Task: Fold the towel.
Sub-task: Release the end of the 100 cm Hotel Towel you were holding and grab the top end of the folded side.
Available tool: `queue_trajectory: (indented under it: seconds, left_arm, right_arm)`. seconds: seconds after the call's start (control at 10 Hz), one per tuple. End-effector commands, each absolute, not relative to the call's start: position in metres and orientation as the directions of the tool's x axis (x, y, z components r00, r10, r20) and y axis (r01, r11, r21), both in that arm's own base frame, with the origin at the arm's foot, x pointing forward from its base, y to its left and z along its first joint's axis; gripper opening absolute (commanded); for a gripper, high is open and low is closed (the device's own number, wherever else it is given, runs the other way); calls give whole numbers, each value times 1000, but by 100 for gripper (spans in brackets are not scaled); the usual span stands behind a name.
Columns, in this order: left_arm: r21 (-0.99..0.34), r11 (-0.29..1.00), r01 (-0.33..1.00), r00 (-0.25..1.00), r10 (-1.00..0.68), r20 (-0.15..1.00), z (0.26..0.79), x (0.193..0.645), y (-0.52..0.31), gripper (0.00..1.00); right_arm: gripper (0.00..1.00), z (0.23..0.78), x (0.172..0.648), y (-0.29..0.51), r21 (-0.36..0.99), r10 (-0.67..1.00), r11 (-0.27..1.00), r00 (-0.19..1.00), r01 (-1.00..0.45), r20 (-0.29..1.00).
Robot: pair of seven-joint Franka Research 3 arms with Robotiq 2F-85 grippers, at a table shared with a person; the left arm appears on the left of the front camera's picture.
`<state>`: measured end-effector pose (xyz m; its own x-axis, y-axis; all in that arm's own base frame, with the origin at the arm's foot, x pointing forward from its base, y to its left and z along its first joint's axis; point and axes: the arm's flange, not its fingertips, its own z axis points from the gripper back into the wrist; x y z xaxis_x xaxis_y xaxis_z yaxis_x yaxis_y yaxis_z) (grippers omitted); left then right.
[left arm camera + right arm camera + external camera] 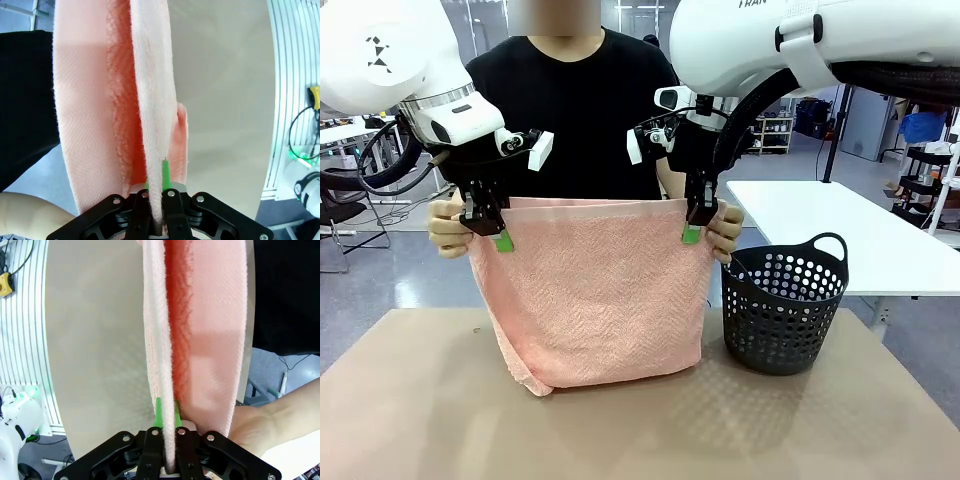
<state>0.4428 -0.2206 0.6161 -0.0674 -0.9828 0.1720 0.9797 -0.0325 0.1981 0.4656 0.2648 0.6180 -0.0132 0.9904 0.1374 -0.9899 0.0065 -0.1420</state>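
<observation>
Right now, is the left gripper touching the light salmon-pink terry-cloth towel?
Touching. In the left wrist view, the left gripper has its jaws shut on the edge of the light salmon-pink terry-cloth towel, with the cloth pinched between them.

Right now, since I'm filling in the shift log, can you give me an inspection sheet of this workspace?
Surface: tan table, bare in front of the towel.
Job's things: pink towel hangs doubled, lower end reaching the table; a person's hand holds one top corner, their other hand the opposite corner.
Clutter: dark perforated basket, upright beside the towel.
Grippers: left pincer shut on the towel's top edge; right pincer likewise.
Cables: black cable loops at the left arm, off the table.
Surroundings: white table behind the basket; office chair on the left.
</observation>
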Motion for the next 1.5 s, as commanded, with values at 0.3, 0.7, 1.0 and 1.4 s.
queue_trajectory:
  seconds: [0.3,0.7,1.0,1.4]
  left_arm:
    - [199,-32,979,-68,-983,173,618,444,-221,0]
    - [199,-32,979,-68,-983,173,618,444,-221,0]
    - [220,-11,975,-53,-981,188,619,440,-219,35]
    - [379,66,923,-13,-979,202,659,414,-197,95]
  right_arm:
    - [0,617,465,264,-140,991,5,-14,-990,136]
    - [0,617,465,264,-140,991,5,-14,-990,136]
    - [33,620,464,263,-158,991,17,-5,-987,136]
    - [67,663,443,242,-346,982,47,-21,-937,189]
